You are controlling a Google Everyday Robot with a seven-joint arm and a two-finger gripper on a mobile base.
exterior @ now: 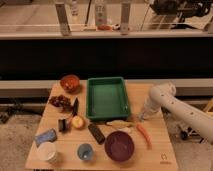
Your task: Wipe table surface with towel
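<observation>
Reaching down from a white arm (172, 102), the pincer (142, 117) hangs low over the desk (161, 131) near its right edge, just beside the green tray (106, 79). I cannot tell whether it is open or closed. Nearby lie a pale banana-like thing (120, 123), an orange carrot-shaped piece (144, 135) and a purple bowl (119, 145). The desk is pale-brown wood with a dark ring logo (164, 156) at its near right corner. Its left half is crowded with small items, too blurred to name.

Hand (142, 118) at table surface (161, 142) beside green tray (106, 79)
</observation>
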